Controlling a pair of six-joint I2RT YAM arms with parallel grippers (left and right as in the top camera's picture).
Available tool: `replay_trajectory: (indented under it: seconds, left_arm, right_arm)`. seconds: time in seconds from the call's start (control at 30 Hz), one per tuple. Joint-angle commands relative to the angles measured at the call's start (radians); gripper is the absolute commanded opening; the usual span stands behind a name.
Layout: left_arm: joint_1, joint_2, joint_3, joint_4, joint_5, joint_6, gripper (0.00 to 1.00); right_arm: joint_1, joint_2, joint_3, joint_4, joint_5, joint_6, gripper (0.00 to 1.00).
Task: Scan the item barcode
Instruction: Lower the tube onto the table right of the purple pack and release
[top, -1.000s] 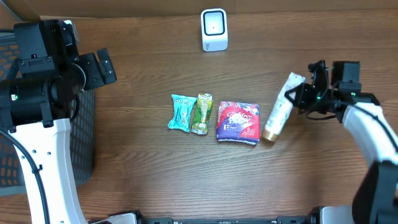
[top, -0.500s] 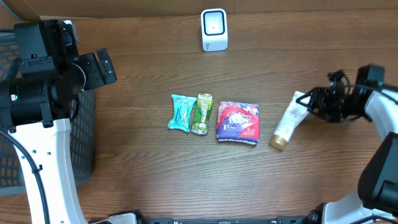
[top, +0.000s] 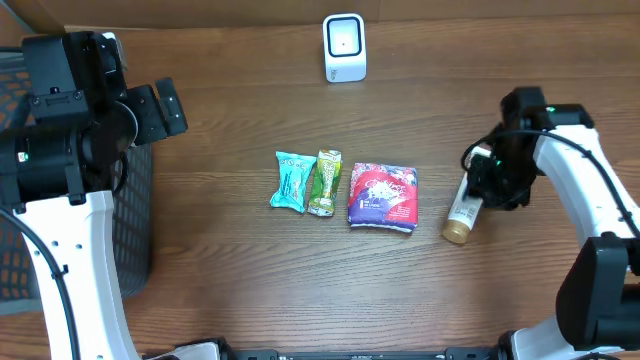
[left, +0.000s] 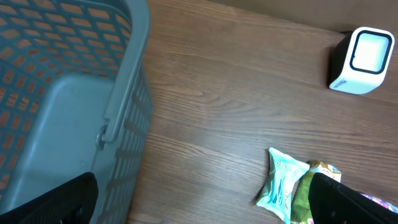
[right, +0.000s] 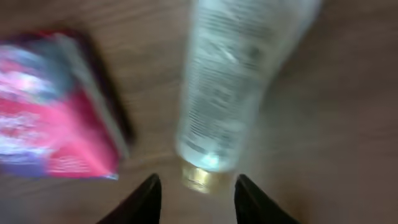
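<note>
hovering over the tube (right: 230, 93), right gripper (right: 198, 198) stands part-open

Left arm upright at the left edge, left end effector (top: 158, 108) spread wide, right arm bent inward, right end effector (right: 196, 198) pointing down, jaws parted

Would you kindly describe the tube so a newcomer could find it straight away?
On the wooden table, four items lie in a row. The tube is at the right end, beside the red packet: the only white one, with a gold cap.
</note>
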Motion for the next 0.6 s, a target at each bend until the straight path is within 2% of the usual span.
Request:
replay_trajectory:
  seconds: [0.0, 0.17, 0.4, 0.57]
  left_arm:
    - [0.003, 0.002, 0.002, 0.002, 0.005, 0.019, 0.99]
    - [0.003, 0.002, 0.002, 0.002, 0.005, 0.019, 0.99]
    - [0.003, 0.002, 0.002, 0.002, 0.005, 0.019, 1.0]
    - [0.003, 0.002, 0.002, 0.002, 0.005, 0.019, 1.0]
  right_arm:
    - [0.002, -0.01, -0.041, -0.022, 0.216, 0.19, 0.3]
    - [0.006, -0.01, -0.135, 0.067, 0.147, 0.189, 0.17]
    - [0.042, -0.01, -0.251, 0.188, 0.052, 0.186, 0.15]
    - [0.064, -0.01, -0.255, 0.282, -0.056, 0.14, 0.13]
